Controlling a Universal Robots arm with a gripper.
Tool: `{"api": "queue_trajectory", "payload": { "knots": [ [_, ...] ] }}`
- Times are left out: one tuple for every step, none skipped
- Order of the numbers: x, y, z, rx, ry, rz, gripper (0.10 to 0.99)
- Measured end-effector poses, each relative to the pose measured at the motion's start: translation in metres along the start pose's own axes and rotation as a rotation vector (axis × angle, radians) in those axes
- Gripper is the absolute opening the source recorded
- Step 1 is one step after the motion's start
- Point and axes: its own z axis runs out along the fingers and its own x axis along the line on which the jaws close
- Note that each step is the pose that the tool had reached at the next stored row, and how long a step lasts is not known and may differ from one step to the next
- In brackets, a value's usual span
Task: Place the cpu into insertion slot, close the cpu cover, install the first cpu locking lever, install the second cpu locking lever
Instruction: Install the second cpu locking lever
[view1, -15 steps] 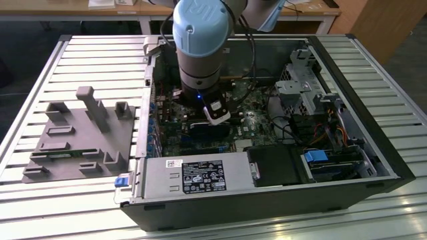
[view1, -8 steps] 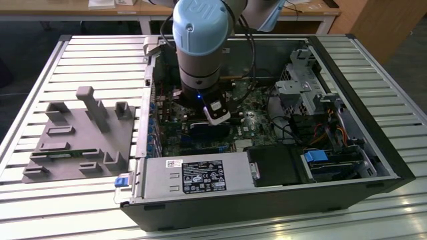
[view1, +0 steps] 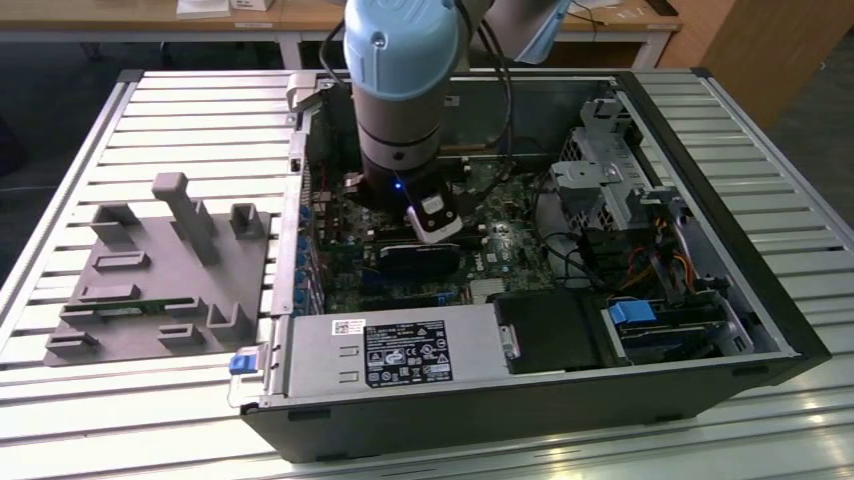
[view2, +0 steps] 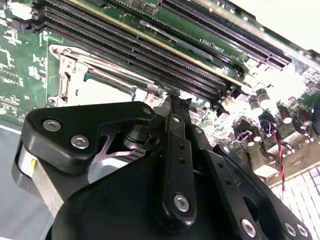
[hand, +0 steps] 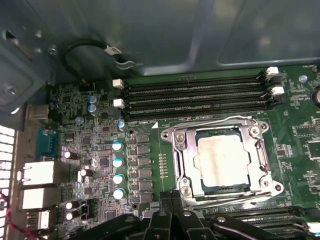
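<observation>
In the first wrist view the cpu (hand: 222, 159) lies flat in the insertion slot (hand: 179, 176), its pale metal face showing through the window of the cpu cover (hand: 220, 131), which is folded down over it. Thin wire locking levers run along two sides of the frame, one by the memory slots (hand: 215, 120) and one on the gripper's side (hand: 240, 199). My gripper (hand: 172, 202) is shut, its black fingers together just beside a corner of the slot. In the second wrist view the gripper (view2: 173, 100) hangs low over the board, close to the socket frame (view2: 75, 75).
In the exterior view the arm reaches down into an open computer case (view1: 747, 290), gripper (view1: 430, 225) over the motherboard. A grey power supply box (view1: 387, 350) sits near the front, a drive cage (view1: 614, 180) and cables at the exterior view's right, a grey fixture (view1: 160, 270) at its left.
</observation>
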Motion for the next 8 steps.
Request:
{"api": "queue_trajectory", "payload": {
  "knots": [
    [0.0, 0.0005, -0.0016, 0.0, 0.0, 0.0, 0.106],
    [0.0, 0.0008, -0.0028, 0.0, 0.0, 0.0, 0.106],
    [-0.0001, 0.001, -0.0033, 0.0, 0.0, 0.0, 0.106],
    [-0.0006, 0.0011, -0.0032, 0.0, -0.0001, 0.0, 0.106],
    [-0.0015, 0.0012, -0.0032, 0.0, -0.0001, 0.0, 0.106],
    [-0.0033, 0.0014, -0.0033, 0.0, 0.0, 0.0, 0.106],
    [-0.0058, 0.0016, -0.0033, 0.0, 0.0, 0.0, 0.106],
    [-0.0084, 0.0019, -0.0032, 0.0, -0.0001, 0.0, 0.106]
  ]
}}
